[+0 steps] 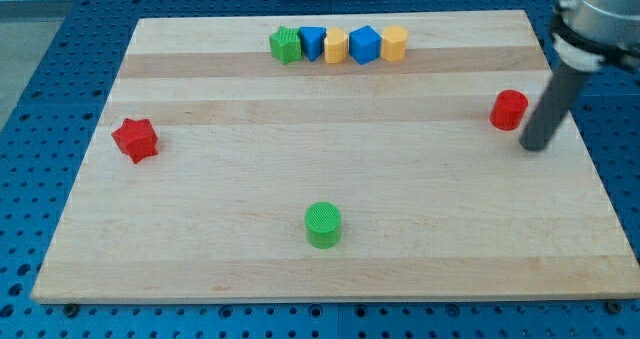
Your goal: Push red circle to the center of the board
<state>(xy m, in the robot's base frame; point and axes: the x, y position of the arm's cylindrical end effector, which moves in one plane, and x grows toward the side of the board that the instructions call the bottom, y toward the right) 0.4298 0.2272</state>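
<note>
**Figure: Rod tip beside the red circle, push toward the desk's centre not yet made**

We see the red circle [509, 110] near the right edge of the desk [200, 259], in the upper half of the view and well apart from the centre. Our arm carries no hand, so nothing opens, closes or holds anything; it ends in a dark rod, and my tip [535, 146] rests just beside the circle, to its lower right, with a narrow gap that we cannot confirm as contact.

We judge the circle to be light, rigid and short, likely to slide easily on the smooth wood without tipping. Its round wall offers no flat face, so an off-centre push would probably let it roll aside; the contact point should lie on its far right side, opposite the centre.

Also present: a red star [135, 139] at left, a green circle [323, 225] at bottom centre, and a row of green, blue and yellow blocks [339, 45] along the top.
</note>
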